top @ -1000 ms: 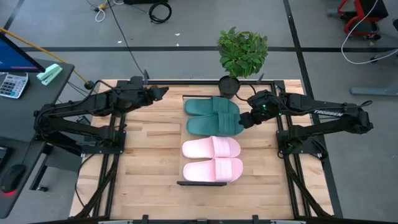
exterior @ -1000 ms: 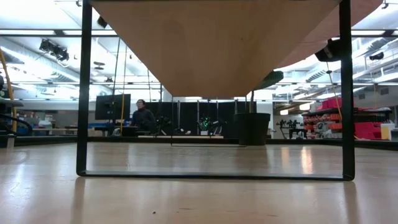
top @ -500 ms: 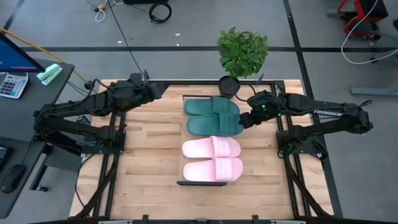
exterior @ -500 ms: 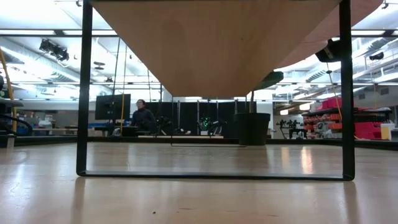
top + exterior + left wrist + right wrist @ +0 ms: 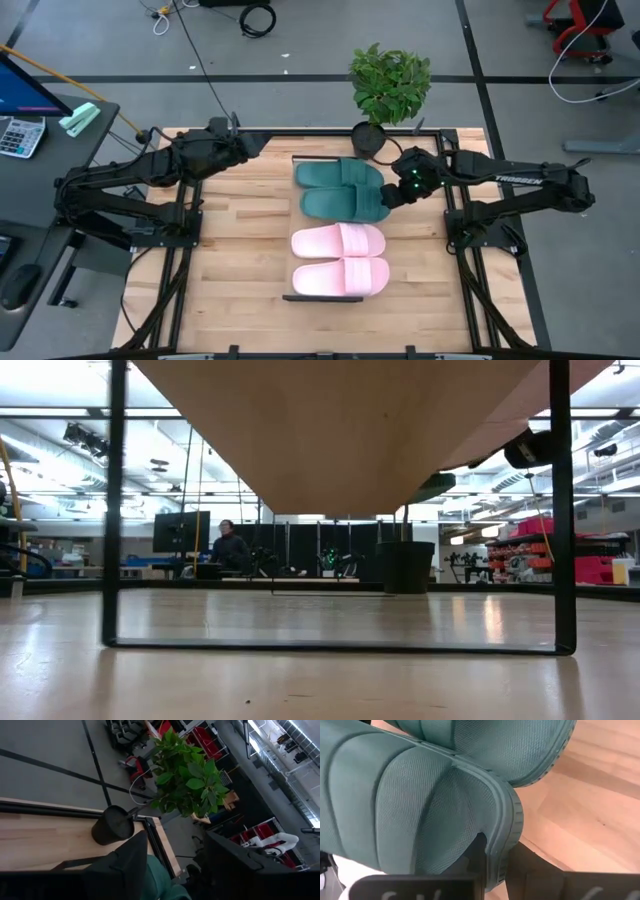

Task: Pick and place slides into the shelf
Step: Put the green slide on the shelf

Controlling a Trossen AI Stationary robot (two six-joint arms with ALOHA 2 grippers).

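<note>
Showing, from largest to smallest:
Table [image 5: 235, 270]: light plank top in a dark frame, carrying both arms and the shelf.
Shelf [image 5: 293, 245]: narrow light board with dark end edges, lying along the table's middle under all four slides; from the low view, seen from beneath as a wood underside between two dark uprights.
Plant [image 5: 390, 85]: leafy, in a dark pot [image 5: 368, 138] at the table's far edge, just beyond the teal pair.
Left gripper [image 5: 258, 147]: held above the far left part of the table, well apart from the slides; fingers slightly apart, holding nothing.
Right gripper [image 5: 392, 193]: at the end of the nearer teal slide; fingers pinched on that slide's rim, one inside and one outside, as seen in the right wrist view.
Teal slides [image 5: 342, 188]: side by side on the shelf's far half, touching each other.
Pink slides [image 5: 340, 258]: side by side on the shelf's near half, just beside the teal pair.
Person [image 5: 231, 547]: far off in the room beyond the table.
</note>
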